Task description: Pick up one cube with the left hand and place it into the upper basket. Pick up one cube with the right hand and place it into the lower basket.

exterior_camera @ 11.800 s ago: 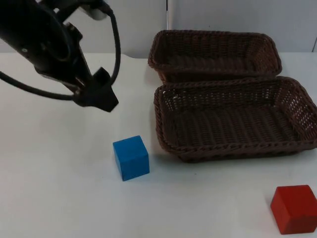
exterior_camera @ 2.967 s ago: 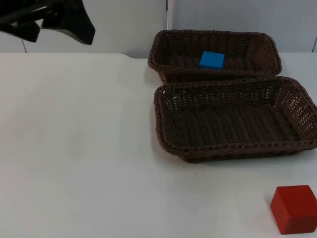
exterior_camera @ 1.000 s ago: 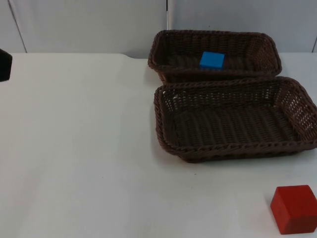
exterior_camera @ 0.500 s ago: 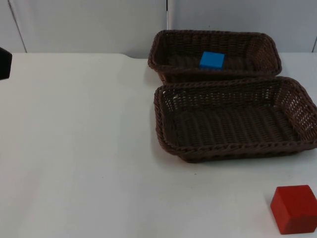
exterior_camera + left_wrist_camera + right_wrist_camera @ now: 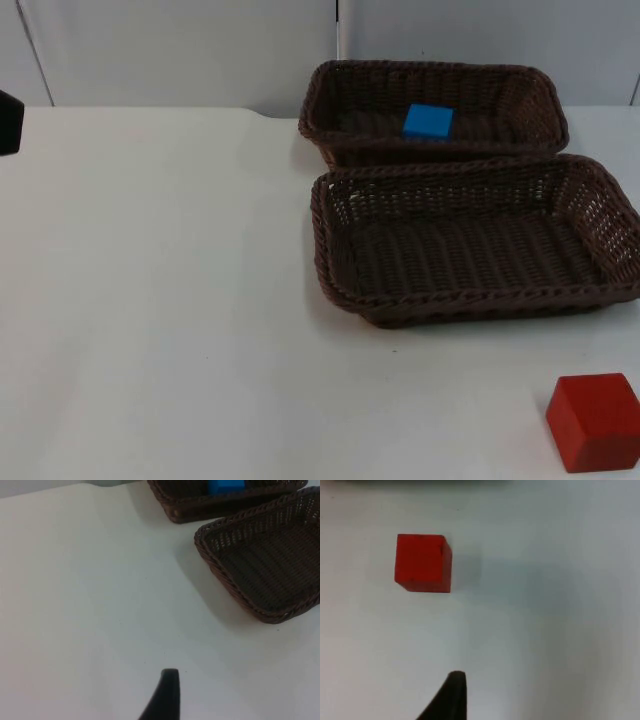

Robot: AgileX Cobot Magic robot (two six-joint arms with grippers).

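White table top (image 5: pixel 160 300) ran up to a grey partition wall (image 5: pixel 180 50) in the top view. Two wicker baskets stood at the right of the frame, touching along their long sides. The upper basket (image 5: pixel 545 95) held one blue cube (image 5: pixel 428 121); the lower basket (image 5: pixel 330 270) held nothing. One red cube (image 5: pixel 594 421) sat on the table at the lower right of the frame, well apart from the lower basket. A dark part of the left arm (image 5: pixel 8 122) showed at the left edge.

Left wrist view: the left gripper's fingertip (image 5: pixel 167 692) hung over bare table, apart from both baskets; whether that gripper was released or clenched could not be told. The blue cube (image 5: pixel 226 487) lay inside the upper basket (image 5: pixel 172 502), beside the lower basket (image 5: pixel 210 555).

Right wrist view: the right gripper's fingertip (image 5: pixel 451 695) hung above the table, near the red cube (image 5: pixel 422 562) but not touching it; its state could not be told.

Count: two baskets, two cubes. Judged progress: the left-hand half was complete; the right-hand pick and placement remained.
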